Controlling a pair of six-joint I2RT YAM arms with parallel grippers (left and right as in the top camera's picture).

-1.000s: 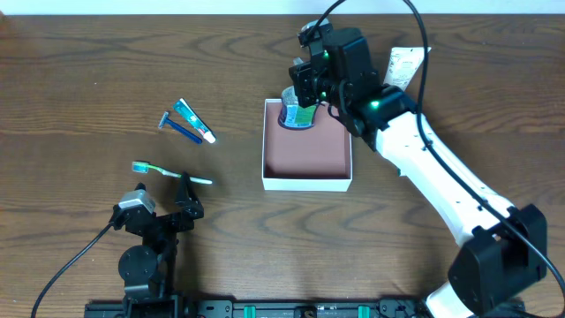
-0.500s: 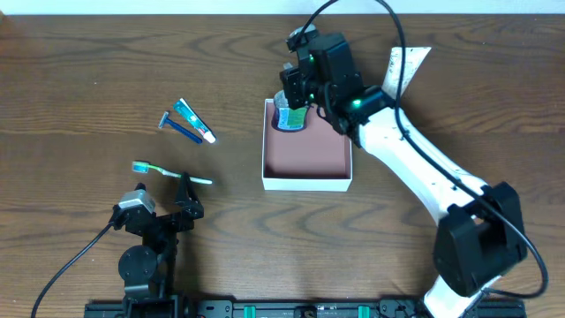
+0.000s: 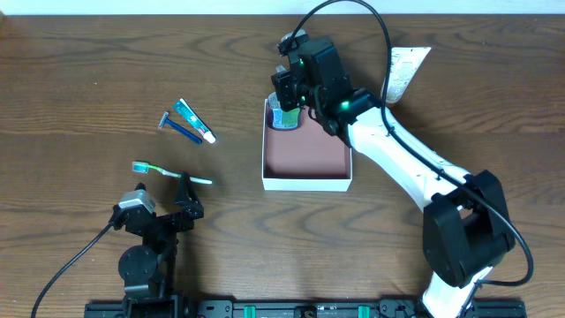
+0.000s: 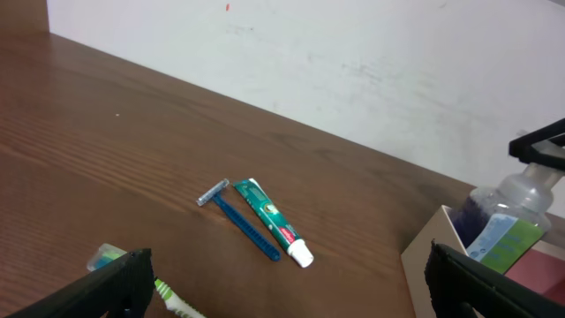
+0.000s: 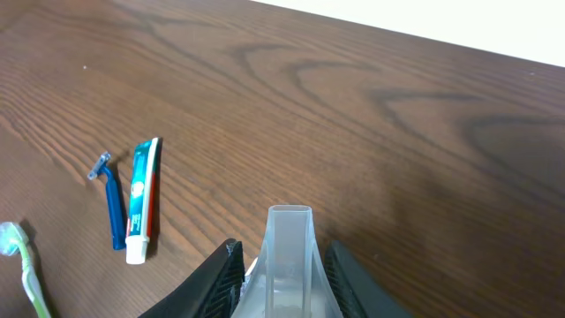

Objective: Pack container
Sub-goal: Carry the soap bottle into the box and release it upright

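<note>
The container (image 3: 306, 184), a shallow white-walled box with a pink-brown floor, lies mid-table; its corner (image 4: 428, 261) also shows in the left wrist view. My right gripper (image 3: 291, 99) hangs over its far left corner, shut on a clear bottle (image 3: 284, 117) with purple liquid and a green label. The bottle's clear cap (image 5: 290, 256) sits between my right gripper's (image 5: 282, 287) black fingers. From the left wrist view the bottle (image 4: 508, 221) is tilted inside the box. My left gripper (image 3: 168, 216) rests open near the front left, nothing between its fingers (image 4: 115, 283).
Left of the box lie a toothpaste tube (image 3: 192, 121) and a blue razor (image 3: 177, 127) side by side, with a green toothbrush (image 3: 170, 172) nearer the left gripper. A printed white packet (image 3: 406, 66) lies behind the box at the back right.
The right arm has carried the bottle slightly leftward, toward the box's far left corner. The left arm has not moved.
</note>
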